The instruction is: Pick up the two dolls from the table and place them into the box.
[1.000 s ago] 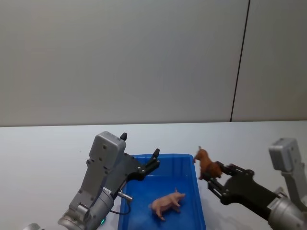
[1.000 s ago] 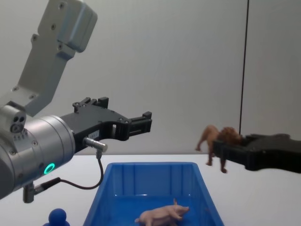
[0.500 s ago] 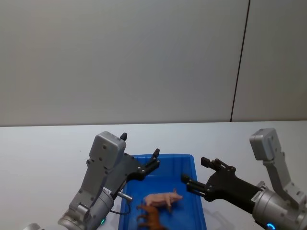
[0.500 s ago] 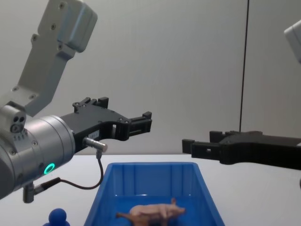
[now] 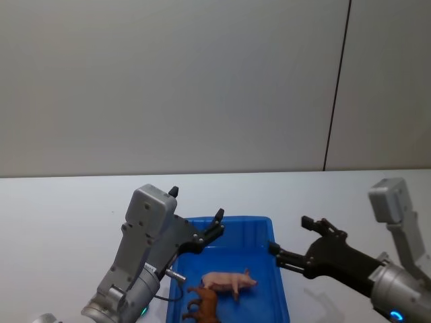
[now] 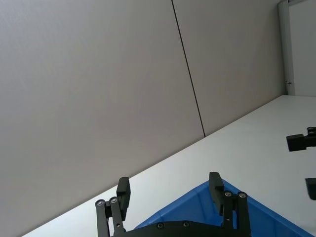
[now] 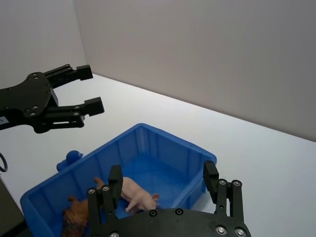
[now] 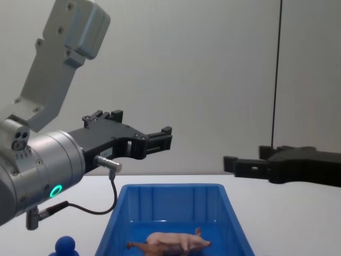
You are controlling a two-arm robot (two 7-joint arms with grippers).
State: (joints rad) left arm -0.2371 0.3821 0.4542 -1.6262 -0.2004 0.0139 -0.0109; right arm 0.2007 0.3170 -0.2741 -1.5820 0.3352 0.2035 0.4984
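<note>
Jaws wide and empty, the right gripper (image 5: 288, 234) has dropped the lion (image 5: 202, 308) beside the pig (image 5: 229, 280) in the box (image 5: 236, 220) below them, the left gripper (image 5: 196, 203) likewise spread above it, so the task looks done.

My left arm (image 8: 50, 160): silver-grey casing, green ring light (image 8: 55, 190), thin black cable (image 8: 101, 210). Left gripper (image 8: 166, 138) and right gripper (image 8: 245, 158): black, screw-studded.
</note>
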